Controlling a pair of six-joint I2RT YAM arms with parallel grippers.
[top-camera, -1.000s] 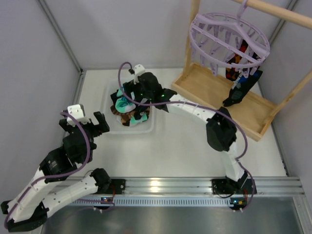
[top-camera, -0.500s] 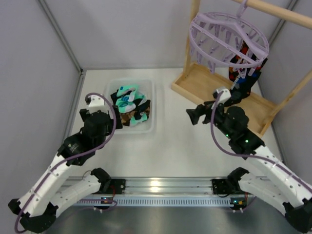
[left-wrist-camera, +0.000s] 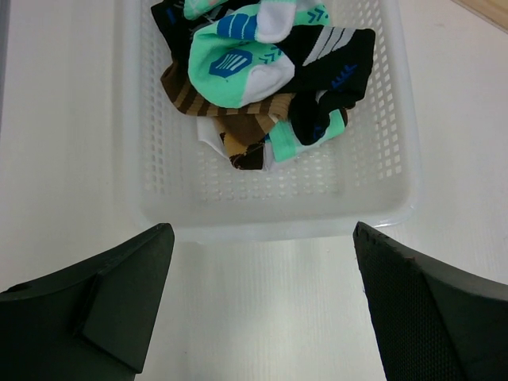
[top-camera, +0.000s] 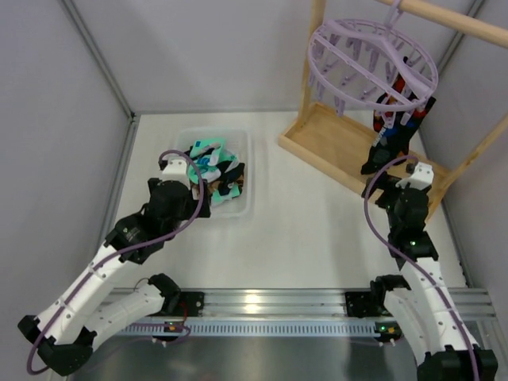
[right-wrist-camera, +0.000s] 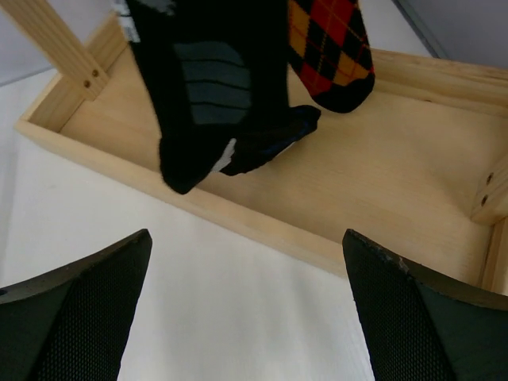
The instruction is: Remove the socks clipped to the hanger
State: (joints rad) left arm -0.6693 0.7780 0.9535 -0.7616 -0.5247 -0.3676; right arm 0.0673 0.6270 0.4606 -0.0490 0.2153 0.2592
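Socks (right-wrist-camera: pixel 214 95) just ahead of the right gripper (right-wrist-camera: pixel 246 238)

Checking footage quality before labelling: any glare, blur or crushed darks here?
Top external: evenly lit, glare spot on the metal rail. Left wrist: basket sharp, no glare. Right wrist: black sock mostly featureless dark, wooden tray sharp.

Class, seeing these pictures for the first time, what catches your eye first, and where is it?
The round lavender hanger hangs high at the far right, with a black sock and a red-and-yellow argyle sock clipped to it, dangling over a wooden tray. Left of centre, a white basket holds a bright heap of socks.
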